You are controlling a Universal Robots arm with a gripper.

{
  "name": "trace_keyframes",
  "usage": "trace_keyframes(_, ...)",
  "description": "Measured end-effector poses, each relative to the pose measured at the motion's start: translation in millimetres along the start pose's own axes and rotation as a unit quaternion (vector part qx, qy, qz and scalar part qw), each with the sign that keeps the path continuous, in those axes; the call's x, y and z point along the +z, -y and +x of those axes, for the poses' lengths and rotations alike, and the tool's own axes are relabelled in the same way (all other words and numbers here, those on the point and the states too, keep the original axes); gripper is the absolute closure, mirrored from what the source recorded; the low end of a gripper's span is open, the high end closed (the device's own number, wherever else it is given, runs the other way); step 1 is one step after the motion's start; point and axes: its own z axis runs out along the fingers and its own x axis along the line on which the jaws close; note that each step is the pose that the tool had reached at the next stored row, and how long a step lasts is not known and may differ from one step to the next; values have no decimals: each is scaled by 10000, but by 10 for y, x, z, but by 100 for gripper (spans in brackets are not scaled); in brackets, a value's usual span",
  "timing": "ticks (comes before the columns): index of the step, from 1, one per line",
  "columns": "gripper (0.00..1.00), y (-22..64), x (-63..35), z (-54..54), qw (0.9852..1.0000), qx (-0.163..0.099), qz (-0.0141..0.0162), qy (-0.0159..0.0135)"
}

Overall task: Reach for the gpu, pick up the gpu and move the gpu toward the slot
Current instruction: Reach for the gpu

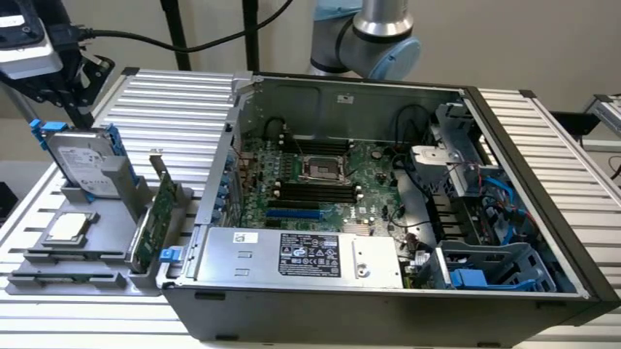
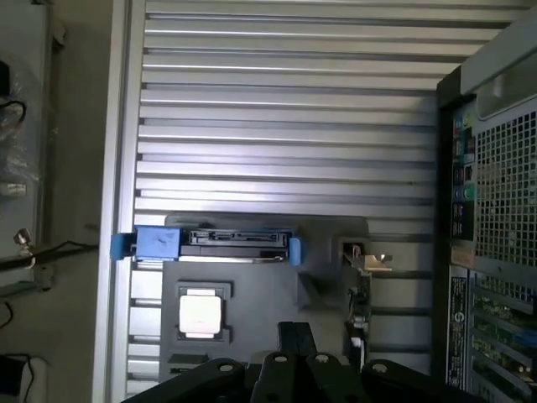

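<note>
Over the grey rack [image 1: 68, 280], gripper [image 1: 78, 116] hanging just above the hard drive [image 1: 83, 163], tips drawn together, holding nothing.

Upright at one end of the rack, silver hard drive with blue rails; flat on the rack's low step, small square processor chip [image 1: 70, 227]; at the rack's other end, green gpu [image 1: 160, 211] standing on its long edge, silvery bracket at one end. Just beside that end of the rack, open computer case [image 1: 350, 98] on the slatted metal table [image 1: 185, 102]. Between drive and gpu, a raised grey wall of the rack. Gpu untouched, lower than the gripper and apart from it, across that wall.
</note>
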Motion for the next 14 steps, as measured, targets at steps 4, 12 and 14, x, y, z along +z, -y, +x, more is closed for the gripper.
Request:
trace_keyframes(4,89,95,17,-111,10000,0,1,-1)
trace_keyframes(12,89,273,55,-297,10000,-1,8,0)
trace_keyframes(14,89,315,68,-334,10000,0,11,0)
